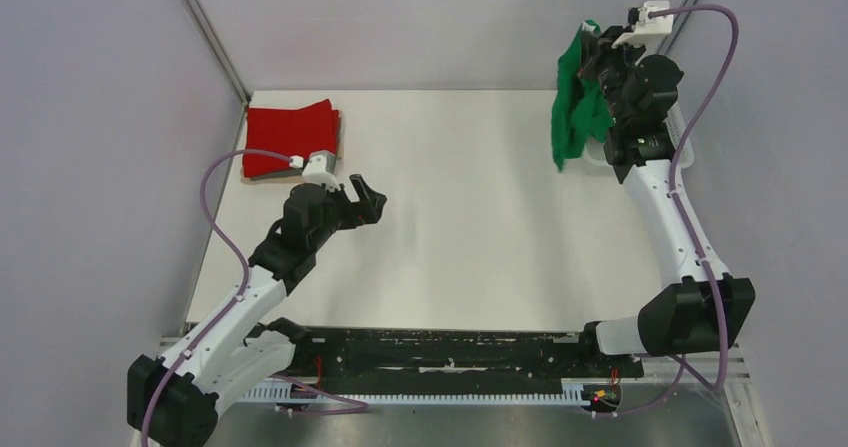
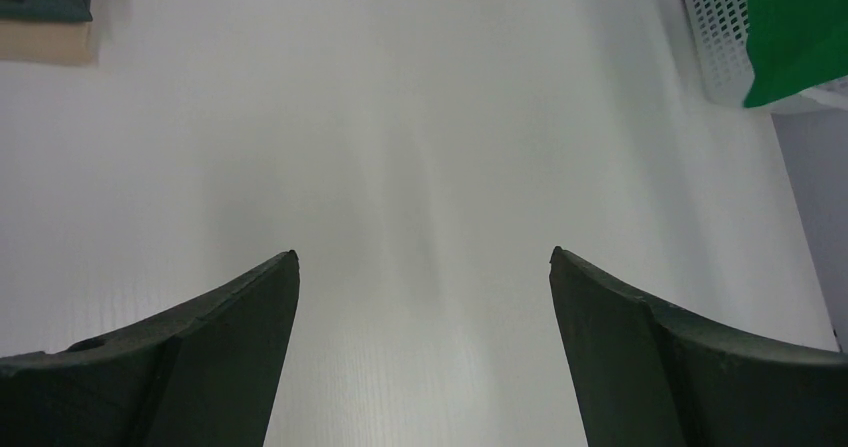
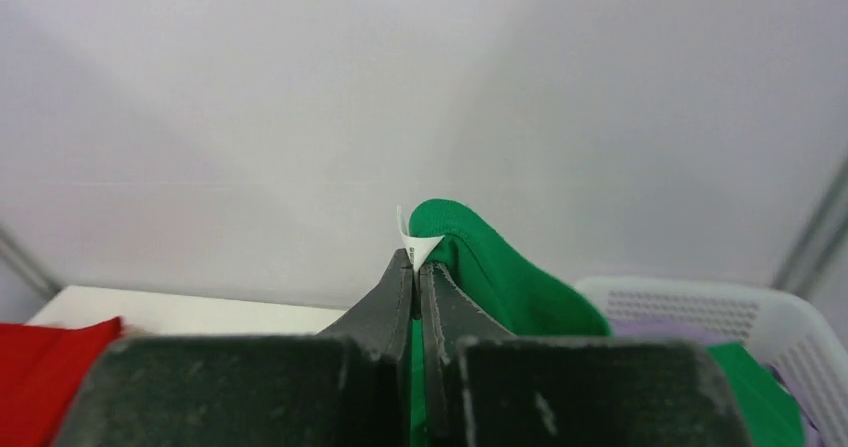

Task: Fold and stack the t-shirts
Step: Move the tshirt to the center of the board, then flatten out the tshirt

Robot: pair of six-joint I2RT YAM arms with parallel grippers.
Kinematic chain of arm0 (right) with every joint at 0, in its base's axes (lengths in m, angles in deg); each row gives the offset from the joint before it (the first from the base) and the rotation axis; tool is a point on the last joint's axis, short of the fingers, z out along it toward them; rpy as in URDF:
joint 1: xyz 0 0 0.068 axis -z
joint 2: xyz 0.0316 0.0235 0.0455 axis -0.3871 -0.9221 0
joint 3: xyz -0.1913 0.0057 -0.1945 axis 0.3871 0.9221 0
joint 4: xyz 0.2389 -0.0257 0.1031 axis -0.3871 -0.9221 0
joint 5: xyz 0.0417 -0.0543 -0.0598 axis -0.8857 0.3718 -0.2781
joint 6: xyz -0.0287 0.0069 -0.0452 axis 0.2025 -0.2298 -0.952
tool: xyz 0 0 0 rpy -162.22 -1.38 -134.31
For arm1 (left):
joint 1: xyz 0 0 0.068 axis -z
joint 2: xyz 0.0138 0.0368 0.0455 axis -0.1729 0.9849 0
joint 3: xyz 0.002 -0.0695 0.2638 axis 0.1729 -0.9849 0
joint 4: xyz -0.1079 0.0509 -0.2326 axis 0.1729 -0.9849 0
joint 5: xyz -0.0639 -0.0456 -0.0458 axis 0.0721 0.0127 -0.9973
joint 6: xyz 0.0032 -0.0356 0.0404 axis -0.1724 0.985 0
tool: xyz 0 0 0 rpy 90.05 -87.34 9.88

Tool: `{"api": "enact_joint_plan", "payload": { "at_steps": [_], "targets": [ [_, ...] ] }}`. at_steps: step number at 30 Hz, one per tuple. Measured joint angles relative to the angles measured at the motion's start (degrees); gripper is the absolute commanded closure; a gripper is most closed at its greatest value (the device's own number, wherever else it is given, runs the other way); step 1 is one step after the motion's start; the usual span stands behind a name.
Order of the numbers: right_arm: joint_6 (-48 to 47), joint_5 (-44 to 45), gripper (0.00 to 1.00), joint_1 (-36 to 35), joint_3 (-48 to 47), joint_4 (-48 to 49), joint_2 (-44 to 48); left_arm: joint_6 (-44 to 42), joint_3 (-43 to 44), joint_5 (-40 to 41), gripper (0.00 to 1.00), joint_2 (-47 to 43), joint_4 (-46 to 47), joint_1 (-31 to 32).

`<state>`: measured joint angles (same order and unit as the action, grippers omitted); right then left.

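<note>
My right gripper [image 1: 590, 42] is shut on the bright green t-shirt [image 1: 575, 102] and holds it high at the back right, the cloth hanging down over the basket. In the right wrist view the green t-shirt [image 3: 490, 267] is pinched between the closed fingers [image 3: 385, 302], with a white label sticking out at the tips. A folded red t-shirt [image 1: 290, 127] lies on top of a stack at the table's back left. A pale lilac t-shirt [image 3: 650, 332] lies in the basket. My left gripper [image 1: 368, 199] is open and empty above the table, right of the red stack.
The white lattice basket [image 2: 715, 27] stands at the back right edge of the table [image 1: 470, 227]; its rim also shows in the right wrist view [image 3: 720, 302]. Grey walls close in the back and both sides. Under the red t-shirt are darker and beige folded layers [image 2: 45, 22].
</note>
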<state>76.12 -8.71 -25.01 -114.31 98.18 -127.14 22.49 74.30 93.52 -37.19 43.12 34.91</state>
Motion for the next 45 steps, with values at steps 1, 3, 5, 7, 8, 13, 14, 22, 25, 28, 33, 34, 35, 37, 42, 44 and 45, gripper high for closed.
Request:
{"api": "enact_joint_plan", "payload": {
  "at_steps": [1,3,5,7,8,13,14,22,25,28,33,34,35,37,42,44,45],
  "targets": [
    [0.3,-2.0,1.00,-0.9,-0.9,0.0,0.3,0.0,-0.1,0.1,0.00,-0.3,-0.4,0.0],
    [1.6,-5.6,1.00,-1.9,-2.2,0.1,0.6,0.0,-0.2,0.5,0.00,-0.7,-1.1,0.0],
    [3.7,-10.4,1.00,-3.0,-3.6,0.1,0.6,0.0,-0.4,0.9,0.00,-1.1,-1.5,0.0],
    [6.8,-16.7,1.00,-4.1,-5.5,0.1,0.2,0.0,-0.4,1.0,0.00,-1.8,-2.1,0.0],
    [8.3,-19.2,1.00,-4.7,-6.4,0.3,0.0,0.0,-0.4,1.1,0.00,-2.2,-2.3,0.0],
    [18.0,-33.0,1.00,-8.5,-11.2,5.7,-2.1,0.0,-1.0,2.2,0.00,-4.6,-2.8,0.0],
    [19.7,-35.3,1.00,-9.2,-12.1,7.0,-2.7,0.1,-1.3,2.6,0.00,-5.4,-3.0,0.0],
    [25.6,-44.6,0.81,-10.3,-6.8,8.6,-6.9,1.5,-1.3,3.9,0.00,-5.3,-4.5,0.0],
    [21.3,-40.5,0.56,-10.1,3.4,2.6,-8.7,2.2,-1.3,4.0,0.00,-4.7,-5.0,0.0],
    [14.9,-30.3,0.25,-10.0,11.5,-8.0,-12.3,2.6,-1.2,4.1,0.00,-3.6,-6.3,0.0],
    [8.3,-16.6,0.02,-9.8,18.5,-19.4,-11.3,3.0,-0.7,3.1,0.00,-0.1,-7.3,0.0],
    [7.1,-13.3,0.02,-9.8,20.3,-20.3,-8.5,3.0,-0.5,2.4,0.00,0.9,-7.1,0.0],
    [6.8,-12.2,0.02,-9.8,20.9,-20.8,-7.2,3.2,-0.3,1.8,0.00,2.1,-6.9,0.0],
    [6.7,-6.9,0.02,-10.2,25.3,-19.7,-0.5,3.8,0.0,-0.1,0.00,5.1,-5.9,0.0],
    [8.0,3.1,0.02,-17.9,39.4,-16.9,17.8,4.9,1.8,-7.7,0.00,15.7,-2.1,0.1],
    [9.3,4.2,0.02,-22.4,43.1,-15.4,19.5,4.8,3.8,-10.2,0.00,21.1,-1.0,0.6],
    [10.3,4.8,0.02,-24.6,45.0,-14.6,19.4,4.7,4.8,-10.9,0.00,23.1,-0.7,0.9]
  ]
}}
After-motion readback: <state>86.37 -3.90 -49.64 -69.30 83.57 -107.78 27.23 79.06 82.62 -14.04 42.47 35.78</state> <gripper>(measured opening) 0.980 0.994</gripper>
